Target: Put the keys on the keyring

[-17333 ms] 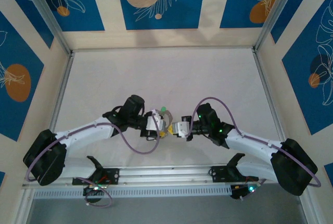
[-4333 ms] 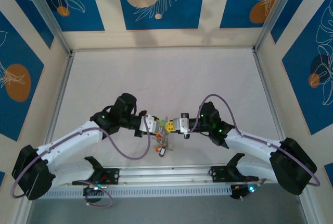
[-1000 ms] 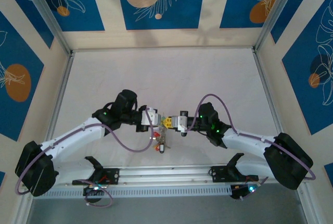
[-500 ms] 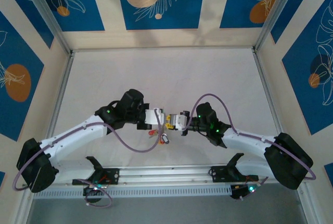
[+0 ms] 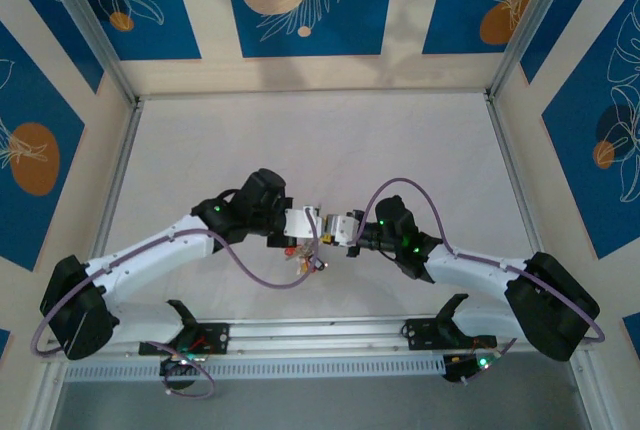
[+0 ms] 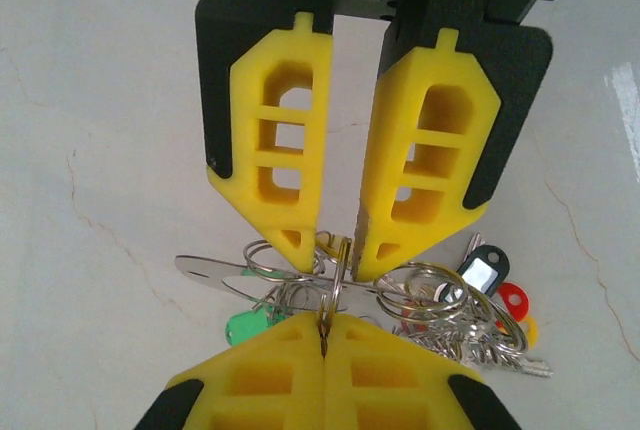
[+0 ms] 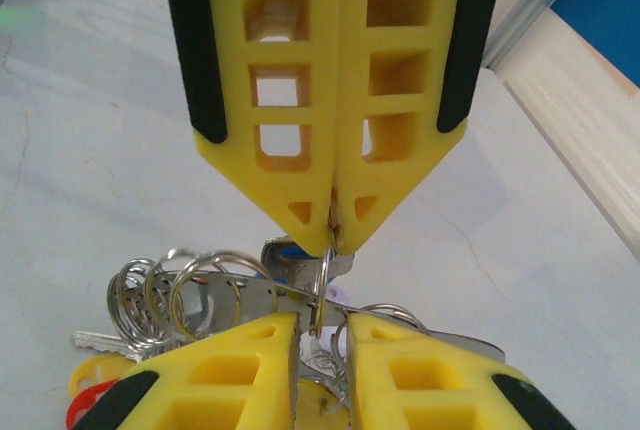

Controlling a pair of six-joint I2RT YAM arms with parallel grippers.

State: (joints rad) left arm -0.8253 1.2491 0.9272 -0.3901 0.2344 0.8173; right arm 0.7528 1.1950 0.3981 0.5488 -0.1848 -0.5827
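My left gripper (image 6: 327, 325) is shut on a small split ring (image 6: 338, 275) seen edge-on. That ring crosses the keyring (image 6: 215, 272), a long thin grey loop lying flat behind it with several rings threaded on it. The keys (image 6: 470, 335) bunch below, with green (image 6: 248, 328), white-windowed (image 6: 482, 272) and red (image 6: 512, 298) tags. My right gripper (image 6: 337, 255) faces the left tip to tip, jaws slightly apart around the same ring. In the right wrist view, the right gripper (image 7: 320, 325) stands open under the shut left gripper (image 7: 333, 230). From above, the keys (image 5: 305, 258) hang under the left gripper (image 5: 315, 226) and right gripper (image 5: 334, 230).
The pale table (image 5: 320, 150) stretches behind the grippers, with metal rails (image 5: 120, 170) along its sides and patterned walls beyond. Purple cables (image 5: 400, 190) loop over both arms. The arm bases sit on the rail (image 5: 320, 335) at the near edge.
My right gripper's jaws have parted slightly off the ring. The left arm has carried the key bundle a little farther from the near edge; the two grippers still meet tip to tip.
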